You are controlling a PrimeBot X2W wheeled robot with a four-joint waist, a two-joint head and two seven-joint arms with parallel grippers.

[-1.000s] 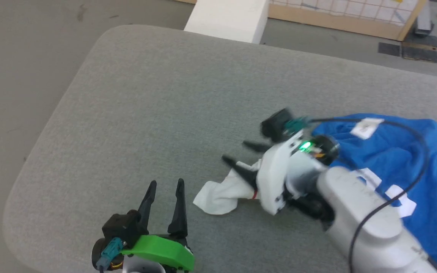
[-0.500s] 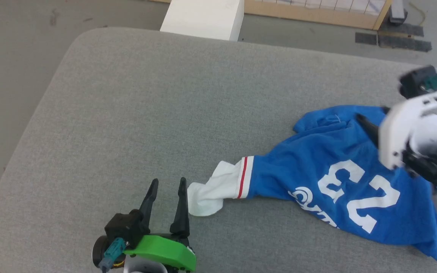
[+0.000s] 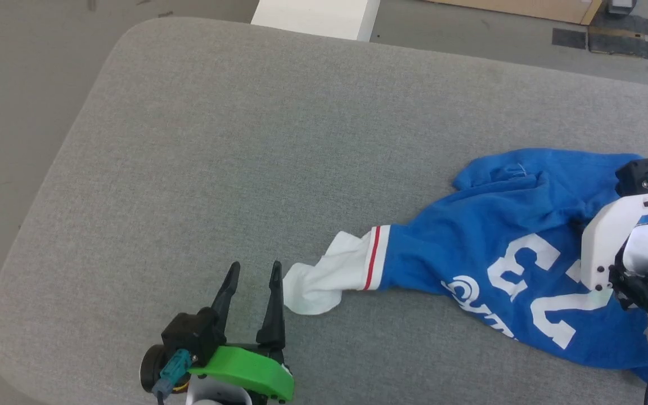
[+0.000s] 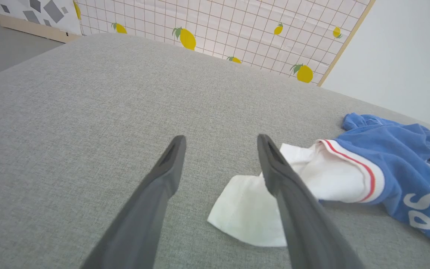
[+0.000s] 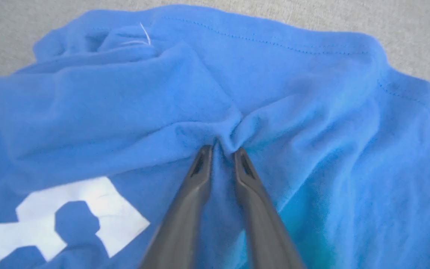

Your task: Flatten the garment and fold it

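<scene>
Head view has the garment (image 3: 470,253) lying crumpled on the table's (image 3: 217,140) right half, number side up, with its white sleeve (image 3: 329,275) trailing toward the table's middle by the near edge. The right gripper (image 5: 222,149) is down over the table's right end. In its wrist view the two fingers stand nearly together, clamped on a small ridge of blue cloth that puckers at their tips, just beyond the white number. That looks like a hold on the body of the garment, taken so that it can be dragged or lifted to spread out. The left gripper (image 3: 256,264) hangs by the table's near edge with its fingers spread wide and nothing between them. Its right finger is just beside the sleeve's end, probably waiting to take that sleeve as the second hold. Flattening has barely begun and folding is not yet started.
</scene>
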